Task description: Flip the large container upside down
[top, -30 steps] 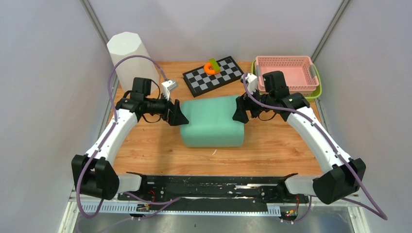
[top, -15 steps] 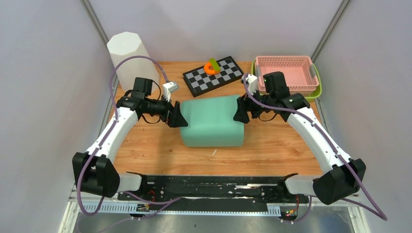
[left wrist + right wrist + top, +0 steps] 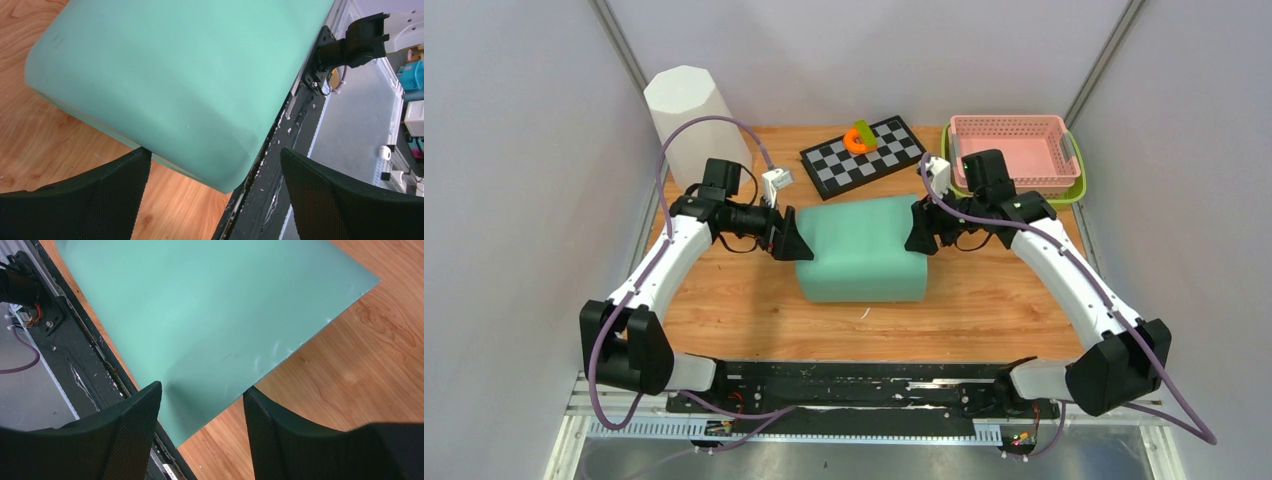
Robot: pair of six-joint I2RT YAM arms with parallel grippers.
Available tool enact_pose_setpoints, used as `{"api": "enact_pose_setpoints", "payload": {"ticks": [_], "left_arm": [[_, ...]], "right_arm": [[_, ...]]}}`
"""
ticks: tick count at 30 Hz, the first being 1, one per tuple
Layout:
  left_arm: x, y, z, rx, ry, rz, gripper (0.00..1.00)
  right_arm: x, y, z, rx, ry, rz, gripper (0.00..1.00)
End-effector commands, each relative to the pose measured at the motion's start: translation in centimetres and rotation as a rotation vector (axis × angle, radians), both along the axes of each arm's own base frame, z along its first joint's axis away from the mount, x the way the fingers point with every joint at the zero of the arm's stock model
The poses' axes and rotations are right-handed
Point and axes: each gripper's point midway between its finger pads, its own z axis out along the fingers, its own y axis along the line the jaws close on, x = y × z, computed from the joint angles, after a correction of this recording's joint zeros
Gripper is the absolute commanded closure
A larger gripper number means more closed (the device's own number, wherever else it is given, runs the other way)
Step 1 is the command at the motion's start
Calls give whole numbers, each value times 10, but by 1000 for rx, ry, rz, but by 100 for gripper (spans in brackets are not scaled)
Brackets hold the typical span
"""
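Note:
The large container (image 3: 859, 250) is a mint-green tub in the middle of the wooden table. Its smooth closed side faces up and no opening shows. My left gripper (image 3: 796, 245) is open at its left end, and the tub's corner (image 3: 175, 75) shows between the spread fingers (image 3: 100, 200) in the left wrist view. My right gripper (image 3: 916, 238) is open at its right end, and the tub's edge (image 3: 210, 315) runs between its fingers (image 3: 130, 435) in the right wrist view. Neither gripper pinches the tub.
A tall white faceted cylinder (image 3: 689, 110) stands at the back left. A black-and-white checkerboard (image 3: 869, 158) with an orange and green piece (image 3: 858, 138) lies behind the tub. A pink basket (image 3: 1014, 150) sits on a green tray (image 3: 1076, 190) at the back right.
My left gripper has barely moved. The right arm has barely shifted. The tub has not moved.

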Motion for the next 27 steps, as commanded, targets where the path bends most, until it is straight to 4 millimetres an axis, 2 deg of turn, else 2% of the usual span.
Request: {"api": "enact_pose_setpoints", "payload": {"ticks": [1,7,27], "left_arm": [[-4,-10,17,-84,-6,-47,0],[-4,-13,38,-128,-33,-45,0],[-14,-19,83,-230,-74,-23,0]], "right_arm": [[-8,13,-8,24,43,65,36],[-6,20,-13,29,83,75,34],[-10,48,3,137,150,154,29]]}}
